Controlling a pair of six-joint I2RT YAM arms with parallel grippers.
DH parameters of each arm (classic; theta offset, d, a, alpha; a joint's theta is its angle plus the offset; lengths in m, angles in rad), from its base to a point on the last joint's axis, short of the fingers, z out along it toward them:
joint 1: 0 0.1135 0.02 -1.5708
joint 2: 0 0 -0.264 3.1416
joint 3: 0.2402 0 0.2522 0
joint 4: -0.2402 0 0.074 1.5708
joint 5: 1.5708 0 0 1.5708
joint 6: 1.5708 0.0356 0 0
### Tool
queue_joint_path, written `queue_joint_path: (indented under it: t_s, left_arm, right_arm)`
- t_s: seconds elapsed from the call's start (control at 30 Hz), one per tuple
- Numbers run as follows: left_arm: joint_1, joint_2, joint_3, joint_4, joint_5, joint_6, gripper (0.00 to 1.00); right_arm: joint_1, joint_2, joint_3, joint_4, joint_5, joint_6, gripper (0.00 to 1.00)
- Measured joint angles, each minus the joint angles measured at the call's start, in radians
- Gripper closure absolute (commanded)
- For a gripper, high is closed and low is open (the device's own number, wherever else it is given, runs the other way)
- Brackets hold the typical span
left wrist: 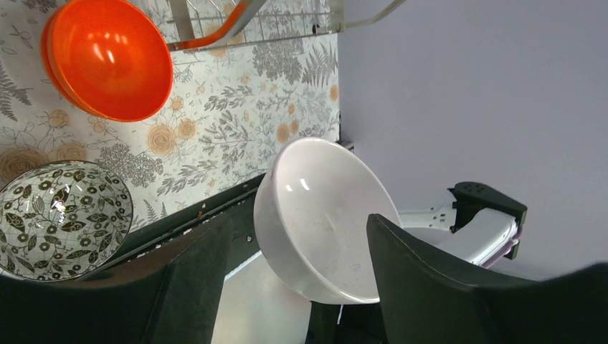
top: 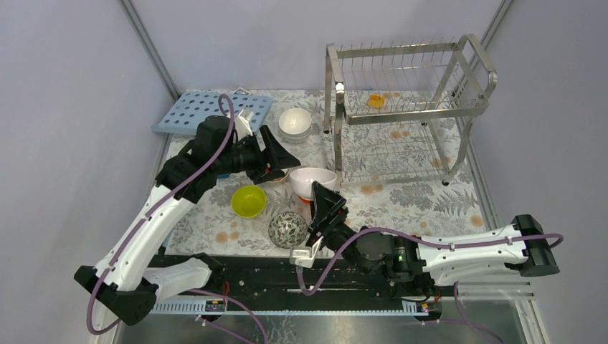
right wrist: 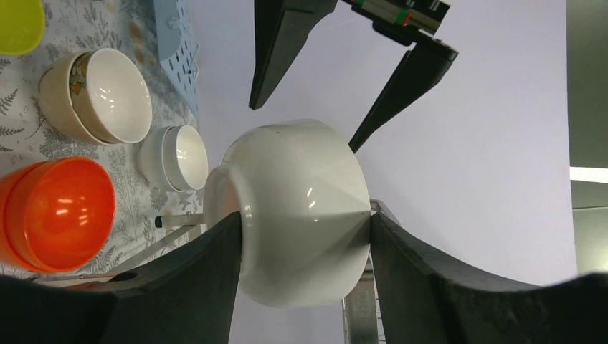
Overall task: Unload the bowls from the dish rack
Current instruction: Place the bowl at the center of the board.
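Observation:
A glossy white bowl [top: 312, 180] [right wrist: 301, 208] hangs tilted above the mat, and my right gripper [top: 326, 199] [right wrist: 305, 217] is shut on it, one finger at its foot and the other at its rim. My left gripper [top: 283, 161] [left wrist: 297, 218] stands open around the same bowl [left wrist: 323, 215]. Its right finger overlaps the rim, while its left finger stays apart. On the mat rest a lime-green bowl [top: 249, 201], a speckled bowl [top: 287, 229] [left wrist: 61, 215], stacked orange-red bowls [left wrist: 107, 57] [right wrist: 57, 211], cream-beige bowls [right wrist: 100, 97] and small white bowls [top: 295, 123] [right wrist: 179, 158]. The dish rack [top: 409, 107] stands at the back right.
A light-blue perforated board [top: 208, 111] lies at the back left, behind the left arm. Grey walls close in both sides. The black rail with the arm bases [top: 287, 276] runs along the near edge. A small yellow-orange clip [top: 375, 100] sits on the rack's upper tier.

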Motion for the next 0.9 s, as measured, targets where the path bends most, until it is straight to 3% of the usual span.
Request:
queue_joint_path:
  t_s: [0.47,0.7,0.9]
  left_arm:
    - [-0.003,0.024,-0.064,0.018,0.087,0.040,0.68]
    - [0.000,0.024,-0.101,0.018,0.083,0.052,1.00]
    - [0.003,0.024,-0.144,0.021,0.084,0.055,1.00]
  right_arm:
    - [0.007,0.015,-0.002,0.021,-0.011,-0.018,1.00]
    - [0.021,0.032,-0.014,0.006,-0.027,-0.055,1.00]
    - [0.030,0.051,-0.018,-0.025,-0.045,-0.066,0.98]
